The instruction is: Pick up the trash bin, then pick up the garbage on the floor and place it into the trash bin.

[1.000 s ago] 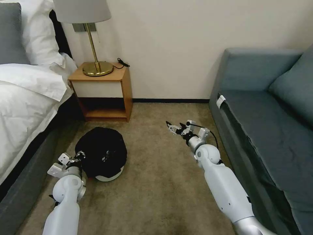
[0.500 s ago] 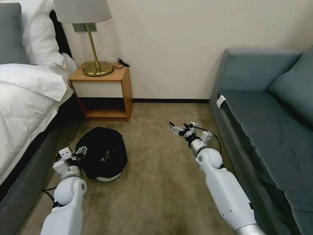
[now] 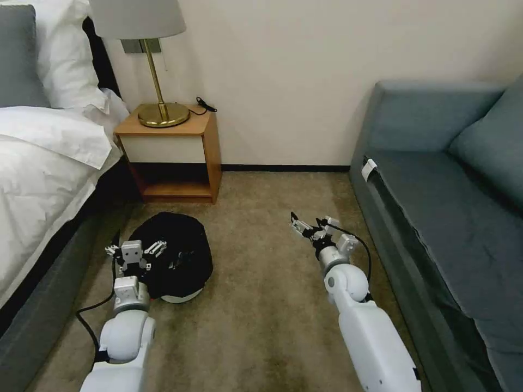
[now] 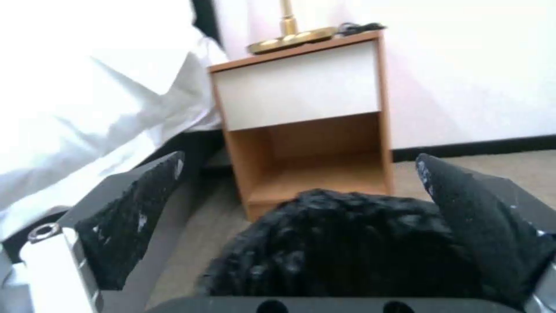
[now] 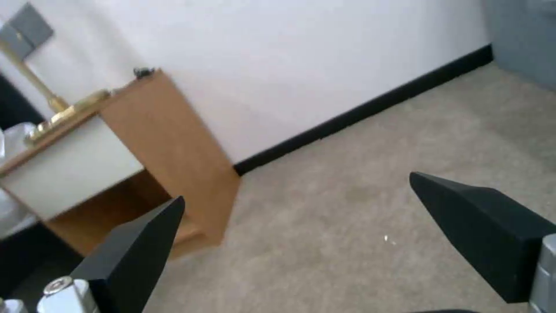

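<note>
The trash bin (image 3: 177, 253) is a low round bin under a crinkly black bag, with a pale base, standing on the carpet in front of the nightstand. My left gripper (image 3: 134, 249) is open at the bin's near-left edge, pointing forward. In the left wrist view the black bag (image 4: 347, 252) bulges between and just beyond the spread fingers (image 4: 130, 217), with the left gripper (image 4: 301, 161) aimed over it. My right gripper (image 3: 306, 226) hangs open above bare carpet to the bin's right, holding nothing; the right wrist view has the same gripper (image 5: 296, 189) over carpet. The garbage is out of view.
A wooden nightstand (image 3: 174, 158) with a brass lamp (image 3: 158, 106) stands against the wall behind the bin. The bed (image 3: 38, 179) runs along the left, a blue-grey sofa (image 3: 436, 207) along the right. Open carpet (image 3: 261, 305) lies between them.
My left wrist has turned, so the gripper now points forward at the bin's near-left edge with fingers spread. My right arm has drawn back and a little to the right.
</note>
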### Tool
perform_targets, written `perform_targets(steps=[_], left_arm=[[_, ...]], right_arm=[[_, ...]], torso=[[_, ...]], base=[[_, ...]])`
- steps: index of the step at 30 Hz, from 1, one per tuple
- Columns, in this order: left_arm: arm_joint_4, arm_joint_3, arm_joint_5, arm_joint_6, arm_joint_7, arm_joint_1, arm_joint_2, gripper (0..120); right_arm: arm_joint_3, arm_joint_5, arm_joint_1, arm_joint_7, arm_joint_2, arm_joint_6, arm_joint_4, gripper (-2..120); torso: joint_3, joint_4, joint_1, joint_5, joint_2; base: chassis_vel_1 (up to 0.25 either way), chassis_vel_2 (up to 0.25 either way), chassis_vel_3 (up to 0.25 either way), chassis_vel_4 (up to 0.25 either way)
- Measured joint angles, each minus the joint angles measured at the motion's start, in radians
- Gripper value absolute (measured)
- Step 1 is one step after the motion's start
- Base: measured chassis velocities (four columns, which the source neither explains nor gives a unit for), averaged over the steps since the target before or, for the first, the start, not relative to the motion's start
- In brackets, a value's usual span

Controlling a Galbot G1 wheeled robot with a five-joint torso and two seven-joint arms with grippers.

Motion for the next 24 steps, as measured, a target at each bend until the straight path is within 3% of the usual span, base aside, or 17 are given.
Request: perform_targets(steps=[7, 9, 15, 24], left_arm=[[-0.025, 0.057, 0.070, -0.012, -0.004, 0.015, -0.013, 100], [-0.046, 0.095, 0.085, -0.012, -0.007, 0.025, -0.014, 100], [-0.068, 0.127, 0.102, -0.012, -0.013, 0.036, -0.016, 100], [-0.077, 0.148, 0.108, 0.002, -0.013, 0.056, -0.016, 100]], right_arm=[[0.004, -0.133, -0.056, 0.035, 0.046, 0.054, 0.051, 100], [0.011, -0.272, -0.087, 0.053, 0.056, 0.111, 0.068, 100], [0.030, -0.431, -0.145, 0.099, 0.071, 0.206, 0.077, 100], [0.028, -0.497, -0.196, 0.114, 0.087, 0.246, 0.108, 100]], torso=[[0.000, -0.0001, 0.000, 0.0000, 0.000], [0.000, -0.0001, 0.000, 0.0001, 0.000], [0.000, -0.0002, 0.000, 0.0001, 0.000], [0.000, 0.0000, 0.000, 0.0001, 0.000]], base=[[0.000, 0.000, 0.000, 0.000], [0.000, 0.000, 0.000, 0.000], [0.000, 0.000, 0.000, 0.000], [0.000, 0.000, 0.000, 0.000]])
